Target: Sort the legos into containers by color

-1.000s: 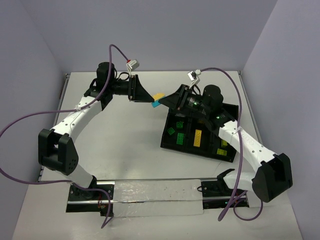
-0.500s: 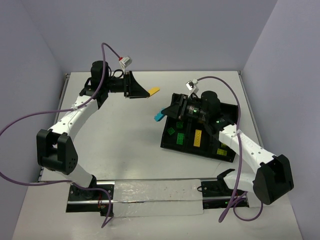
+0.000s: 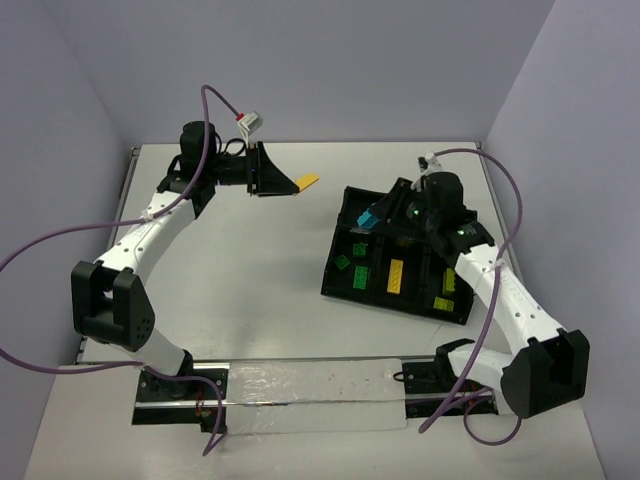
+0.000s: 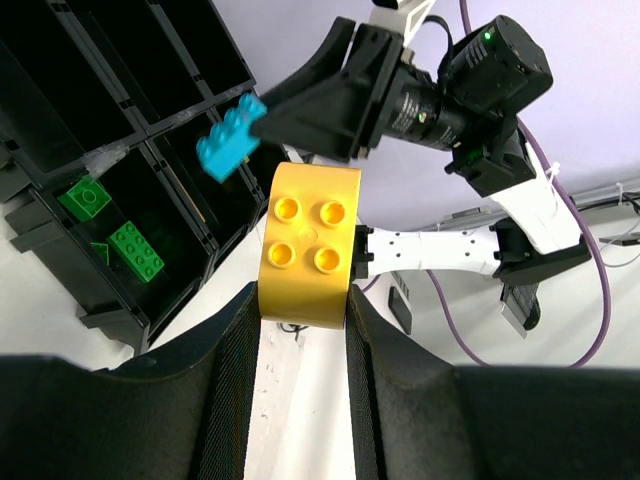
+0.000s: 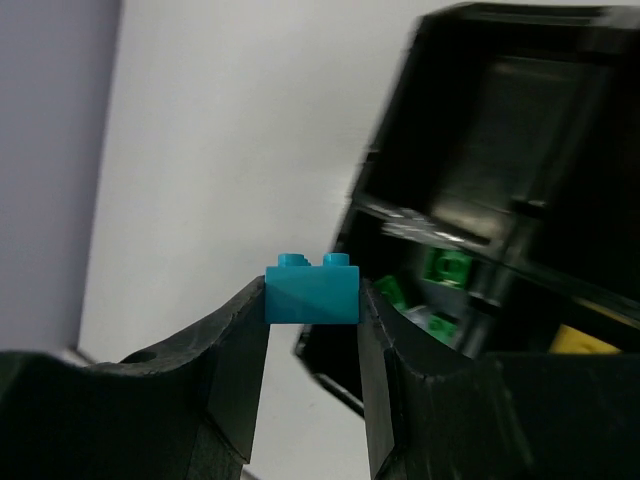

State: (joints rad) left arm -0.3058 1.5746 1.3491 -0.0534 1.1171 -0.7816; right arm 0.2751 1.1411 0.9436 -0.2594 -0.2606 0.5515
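The right jaws clamp a light-blue studded plastic brick (image 5: 312,290), long axis pointing out from them, above the far-left end of the black compartmented plastic tray (image 3: 380,300). The left jaws grip a glossy yellow four-stud brick (image 4: 305,245) over the bench (image 3: 260,300), well apart from the tray.

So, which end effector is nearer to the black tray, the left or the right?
Right. The right end effector, gripping a blue brick, is above the black tray's far-left corner. The left end effector, gripping a yellow brick, hangs apart, to the tray's far left.
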